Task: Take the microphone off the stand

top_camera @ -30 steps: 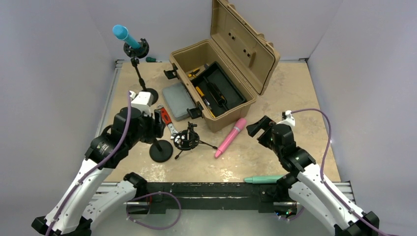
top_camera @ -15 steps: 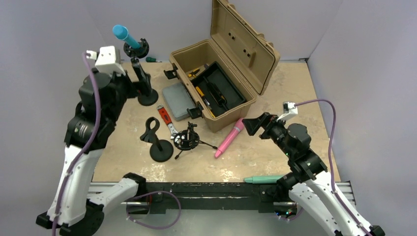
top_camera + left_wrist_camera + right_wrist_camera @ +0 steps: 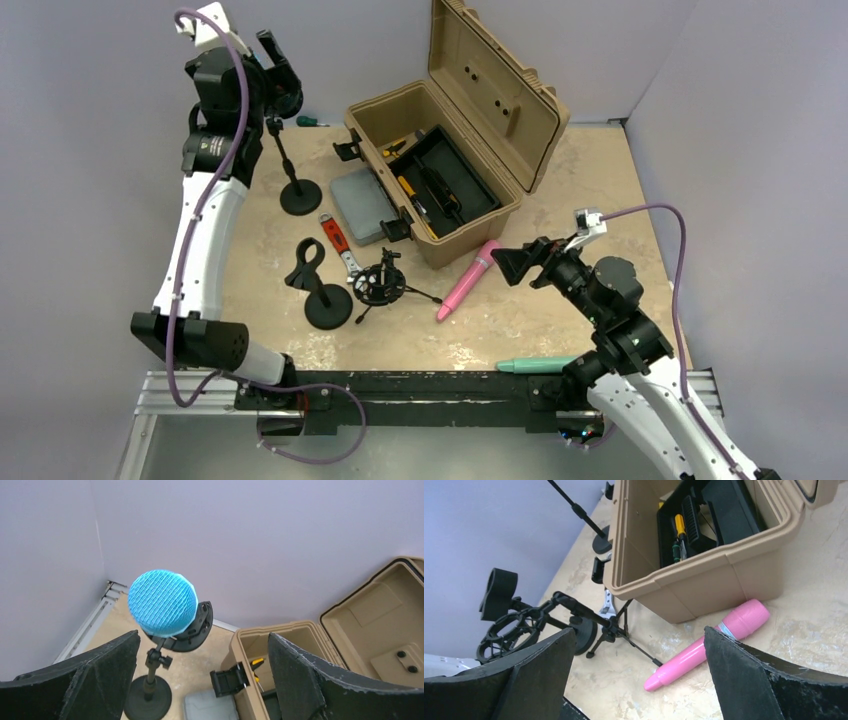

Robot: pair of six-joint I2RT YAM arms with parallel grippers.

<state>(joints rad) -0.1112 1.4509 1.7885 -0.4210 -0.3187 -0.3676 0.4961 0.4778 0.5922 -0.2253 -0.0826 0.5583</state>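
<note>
The blue microphone (image 3: pixel 162 602) sits in the black clip (image 3: pixel 196 628) of the tall stand (image 3: pixel 284 150) at the back left; in the top view my left arm hides it. My left gripper (image 3: pixel 268 72) is raised at the clip's height, open and empty. In the left wrist view (image 3: pixel 200 680) the microphone's head lies just above and between the wide-spread fingers, not touched. My right gripper (image 3: pixel 512 262) is open and empty, well above the table beside a pink microphone (image 3: pixel 468 280), which also shows in the right wrist view (image 3: pixel 709 650).
An open tan toolbox (image 3: pixel 450 150) with tools stands at the back centre. A grey pad (image 3: pixel 362 205), a red-handled wrench (image 3: pixel 338 240), an empty short stand (image 3: pixel 322 292) and a shock-mount tripod (image 3: pixel 383 283) lie mid-table. A teal microphone (image 3: pixel 535 364) lies at the front edge.
My left arm has risen from the short stand and swung to the back left, up to the blue microphone's clip. My right gripper has risen and tilted up and stays open.
</note>
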